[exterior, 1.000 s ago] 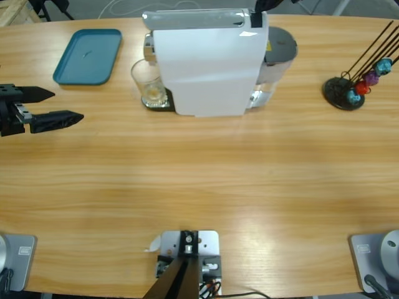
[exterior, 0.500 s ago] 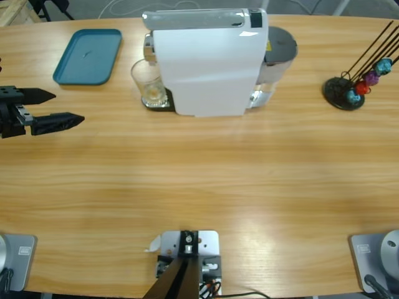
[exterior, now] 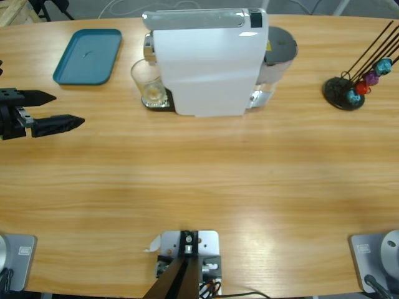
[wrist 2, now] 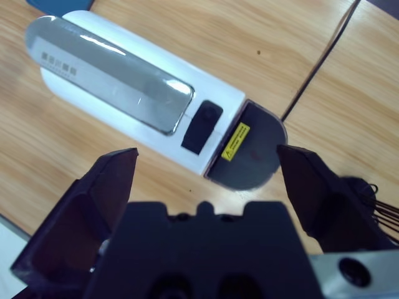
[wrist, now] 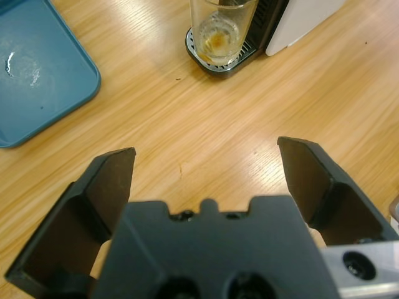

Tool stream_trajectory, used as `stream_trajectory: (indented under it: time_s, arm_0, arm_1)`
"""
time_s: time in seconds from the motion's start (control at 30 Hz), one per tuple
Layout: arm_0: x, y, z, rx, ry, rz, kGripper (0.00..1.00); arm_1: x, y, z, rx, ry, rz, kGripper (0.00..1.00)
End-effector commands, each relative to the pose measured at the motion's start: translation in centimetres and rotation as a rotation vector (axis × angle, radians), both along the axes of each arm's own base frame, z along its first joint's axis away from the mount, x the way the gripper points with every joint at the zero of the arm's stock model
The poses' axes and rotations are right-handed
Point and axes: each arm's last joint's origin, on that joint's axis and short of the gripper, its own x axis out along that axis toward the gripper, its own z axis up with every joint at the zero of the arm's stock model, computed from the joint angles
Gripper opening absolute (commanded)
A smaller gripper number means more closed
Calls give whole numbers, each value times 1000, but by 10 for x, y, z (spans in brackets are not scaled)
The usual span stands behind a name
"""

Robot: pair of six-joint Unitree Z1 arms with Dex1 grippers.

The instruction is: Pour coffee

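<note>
My left claw (exterior: 57,109) hangs over the left edge of the table (exterior: 206,174), jaws spread wide and holding nothing. Past its tips in the wrist view stands a clear glass (wrist: 222,28) on the drip grate of the white coffee machine (exterior: 206,62). The coffee (wrist: 216,41) is only a thin brownish film at the bottom of that glass. To the far left of the glass lies a teal tray (exterior: 88,56). My right claw (wrist 2: 206,187) looks straight down on the machine's top and its grey water tank (wrist 2: 246,146), jaws wide apart and empty. At the far right stands a black capsule rack (exterior: 355,78) with coloured capsules.
</note>
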Motion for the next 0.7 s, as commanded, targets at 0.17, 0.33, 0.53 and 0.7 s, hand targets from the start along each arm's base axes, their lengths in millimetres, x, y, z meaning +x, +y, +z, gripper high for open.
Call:
stream_trajectory:
  time_s: [0.17,0.33,0.53,0.7]
  arm_0:
    - [-27,16,-2,-3,-52,-33,1000]
    - [-30,12,1,-17,-43,-60,1000]
    - [-52,19,3,-93,-61,-143,1000]
    - [-40,10,2,-54,22,-124,1000]
  arm_1:
    - [-98,-70,-6,-33,12,-1,1000]
    - [-151,-106,-55,22,-218,68,1000]
    - [-194,-131,-95,-11,-146,166,1000]
    - [-225,-152,-106,39,-268,172,1000]
